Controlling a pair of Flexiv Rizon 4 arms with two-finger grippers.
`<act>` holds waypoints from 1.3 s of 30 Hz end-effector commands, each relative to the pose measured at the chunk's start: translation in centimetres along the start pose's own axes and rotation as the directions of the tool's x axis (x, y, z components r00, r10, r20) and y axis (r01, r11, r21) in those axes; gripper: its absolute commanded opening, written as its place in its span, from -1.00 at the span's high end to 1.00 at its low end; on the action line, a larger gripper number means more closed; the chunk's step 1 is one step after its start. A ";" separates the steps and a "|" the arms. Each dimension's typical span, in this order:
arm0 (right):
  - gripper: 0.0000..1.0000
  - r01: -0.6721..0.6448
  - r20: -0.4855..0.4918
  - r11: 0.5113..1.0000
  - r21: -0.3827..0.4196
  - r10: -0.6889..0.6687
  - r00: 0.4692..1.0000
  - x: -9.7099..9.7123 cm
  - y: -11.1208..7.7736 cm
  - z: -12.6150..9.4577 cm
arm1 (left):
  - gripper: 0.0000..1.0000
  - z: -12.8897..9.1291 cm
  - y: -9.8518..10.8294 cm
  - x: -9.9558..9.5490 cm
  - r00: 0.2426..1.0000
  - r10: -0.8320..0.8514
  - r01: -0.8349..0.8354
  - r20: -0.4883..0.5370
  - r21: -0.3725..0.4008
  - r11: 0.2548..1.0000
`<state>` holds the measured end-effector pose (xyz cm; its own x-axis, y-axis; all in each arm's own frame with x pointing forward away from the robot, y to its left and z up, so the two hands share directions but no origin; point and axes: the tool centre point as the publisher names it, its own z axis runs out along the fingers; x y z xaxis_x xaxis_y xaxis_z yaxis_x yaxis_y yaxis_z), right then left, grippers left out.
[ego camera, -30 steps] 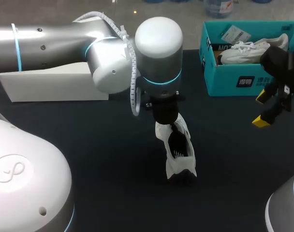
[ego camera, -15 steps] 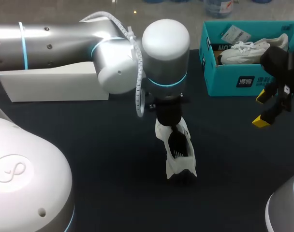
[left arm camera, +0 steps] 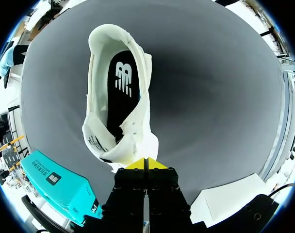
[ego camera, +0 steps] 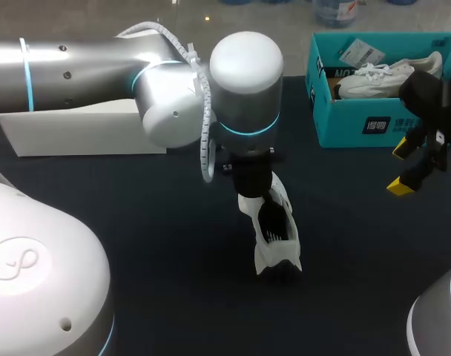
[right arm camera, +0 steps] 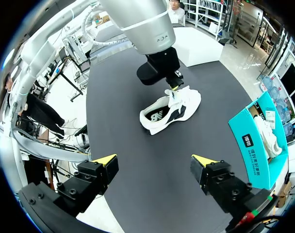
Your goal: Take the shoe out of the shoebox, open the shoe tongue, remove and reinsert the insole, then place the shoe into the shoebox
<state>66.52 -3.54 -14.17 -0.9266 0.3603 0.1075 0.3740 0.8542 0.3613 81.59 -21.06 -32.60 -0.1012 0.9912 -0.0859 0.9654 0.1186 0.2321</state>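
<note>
Our left gripper (left arm camera: 147, 162) is pinched tight on the shoe tongue (left arm camera: 133, 138), yellow tips pressed together with the white fabric at them. The white shoe (ego camera: 276, 237) sits on the dark table (ego camera: 173, 245) near the middle, well apart from the shoebox (ego camera: 344, 130). Its opening faces up. The black insole (left arm camera: 121, 92) is inside and carries a white logo at the heel end; we don't read it. Small dark print on the shoe's side is too small to tell.

The teal shoebox is at the far right, with a white-on-dark label (ego camera: 375, 124) on its front wall. A second white shoe (ego camera: 381, 78) and a paper tag (ego camera: 361, 52) lie inside. A white block (ego camera: 77, 130) is at the far left.

Our right gripper (right arm camera: 154, 159) hangs just in front of the shoebox, fingers spread wide, holding nothing.
</note>
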 end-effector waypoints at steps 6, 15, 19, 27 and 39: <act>-1.00 0.000 -0.003 1.000 0.003 0.000 1.000 -0.2 0.1 0.1 | 1.00 0.4 -0.3 -1.8 1.000 0.026 -0.026 -0.003 -0.008 1.000; -1.00 0.000 -0.003 1.000 0.003 0.000 1.000 -0.2 0.1 0.1 | 1.00 0.0 -0.7 -2.7 0.999 0.046 -0.046 0.001 -0.019 0.999; -1.00 0.000 -0.003 1.000 0.003 0.000 1.000 -0.2 0.1 0.1 | 1.00 0.2 -1.3 -2.5 0.998 0.062 -0.063 -0.006 -0.020 0.998; -1.00 0.000 -0.003 1.000 0.003 0.000 1.000 -0.2 0.1 0.1 | 1.00 -0.1 -1.7 -0.8 0.997 0.071 -0.071 -0.007 -0.007 0.997; -1.00 0.000 -0.003 1.000 0.003 0.000 1.000 -0.2 0.1 0.1 | 1.00 -2.1 -0.1 1.2 0.989 -0.149 0.150 0.013 -0.026 0.988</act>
<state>66.52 -3.54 -14.17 -0.9266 0.3602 0.1075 0.3740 0.8542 0.3613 80.93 -20.97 -31.59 -0.1685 0.9788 -0.1167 0.9504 0.1927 0.2441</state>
